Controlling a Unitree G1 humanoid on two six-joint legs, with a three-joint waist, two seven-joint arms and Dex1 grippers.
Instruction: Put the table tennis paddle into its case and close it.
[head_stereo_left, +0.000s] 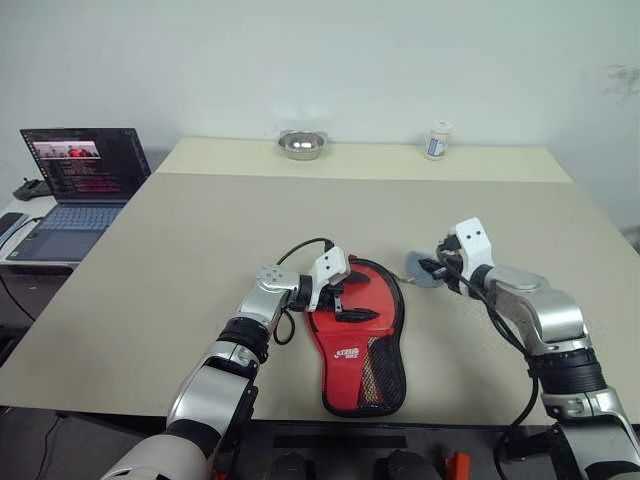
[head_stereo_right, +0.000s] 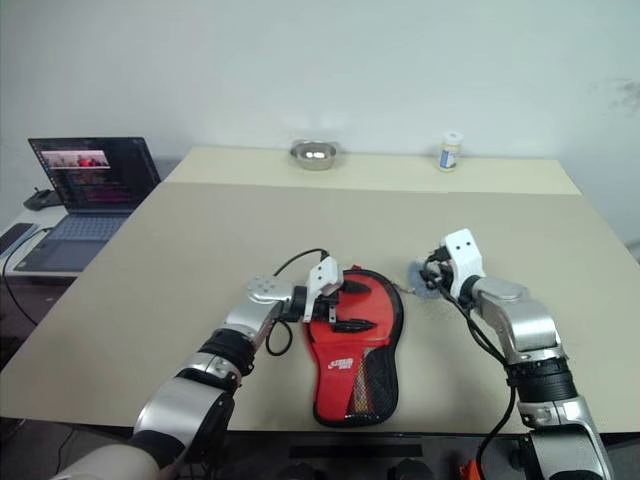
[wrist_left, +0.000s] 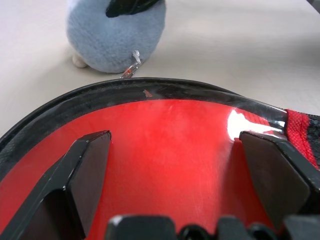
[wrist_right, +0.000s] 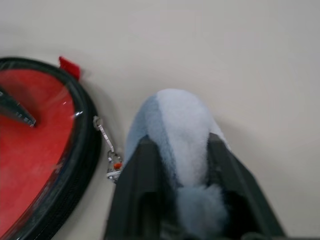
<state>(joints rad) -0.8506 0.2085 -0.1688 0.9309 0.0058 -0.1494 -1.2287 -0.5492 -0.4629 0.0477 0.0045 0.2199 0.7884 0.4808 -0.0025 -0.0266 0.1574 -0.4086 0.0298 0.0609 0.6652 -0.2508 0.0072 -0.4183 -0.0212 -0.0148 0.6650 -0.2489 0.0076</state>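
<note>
- Far left, a laptop (head_stereo_left: 82, 188) sat open on a side desk, well apart from the action.
- The left arm reached in from the near edge, forearm angled forward and wrist bent across toward the robot's right, so the left gripper (head_stereo_left: 348, 299) pointed sideways over the red face.
- Its two black fingers (wrist_left: 82, 175) stood wide apart just above the glossy red surface, gripping nothing (whether they touched it could not be told).
- The table tennis paddle (head_stereo_left: 352, 335) case lay with its cover down (head_stereo_left: 398, 310) near the front edge of the table (head_stereo_left: 180, 260), round end away from the robot, black rim curving around the red, mesh panel toward the near end.
- Just beside the case's far right rim sat a fluffy blue-grey pom-pom (wrist_right: 175, 125), joined by a small metal clip (wrist_right: 107, 145).
- The right arm came in from the right, elbow out, wrist tipped slightly down toward the left; the right gripper (head_stereo_left: 436, 268) was clamped on that pom-pom, a finger either side.
- At the back edge, a metal bowl (head_stereo_left: 301, 145) and a small white bottle (head_stereo_left: 438, 140).
</note>
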